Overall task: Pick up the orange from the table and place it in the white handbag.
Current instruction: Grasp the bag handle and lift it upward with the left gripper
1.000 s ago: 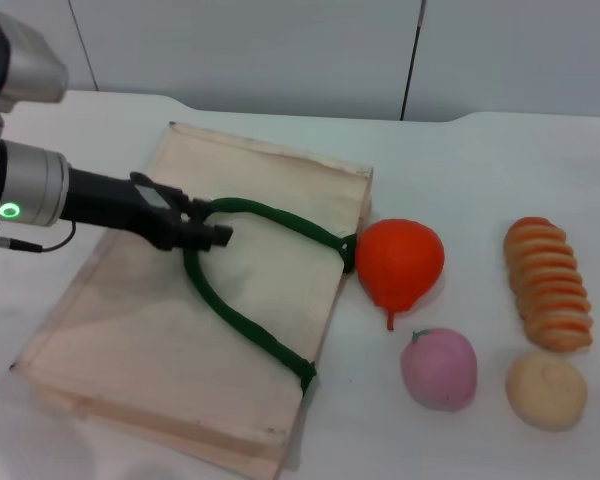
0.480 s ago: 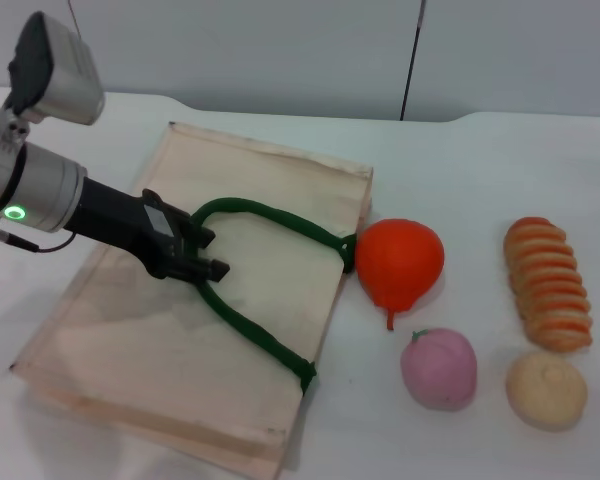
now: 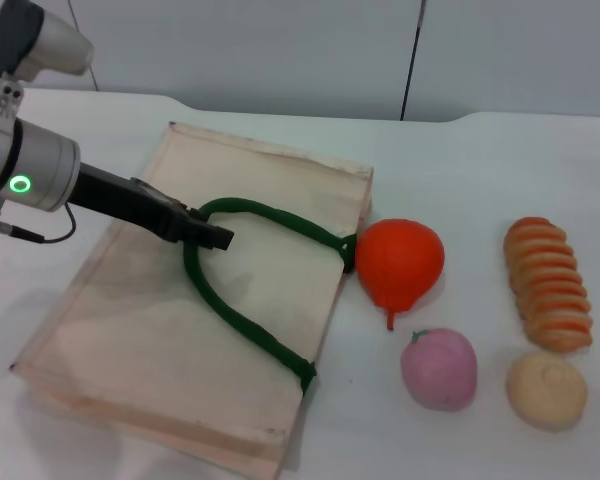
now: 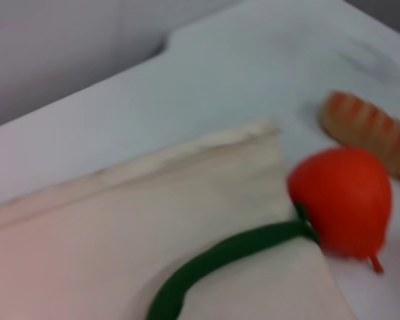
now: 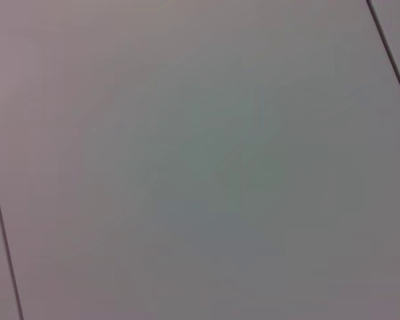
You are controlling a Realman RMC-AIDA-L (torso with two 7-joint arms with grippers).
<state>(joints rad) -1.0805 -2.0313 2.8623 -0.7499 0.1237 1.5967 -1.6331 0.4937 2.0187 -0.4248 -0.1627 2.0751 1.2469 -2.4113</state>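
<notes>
The orange (image 3: 400,260) lies on the white table, touching the right edge of the white handbag (image 3: 130,320). The bag lies flat at the left, its dark green handle (image 3: 260,335) looping over it. My left gripper (image 3: 212,236) reaches in from the left over the bag and is part open at the bend of the handle. The left wrist view shows the orange (image 4: 343,200), the bag (image 4: 120,227) and the handle (image 4: 233,250), but not the fingers. My right gripper is out of view; its wrist view shows only a grey panel.
A pink peach (image 3: 438,368) lies just in front of the orange. A pale tan bun (image 3: 546,390) and a striped orange bread (image 3: 548,283) lie at the right. A grey wall runs behind the table.
My left gripper dipped toward the front of the bag, then came back up and right, its wrist turned. The handle's bend stayed in place. The orange has not moved.
</notes>
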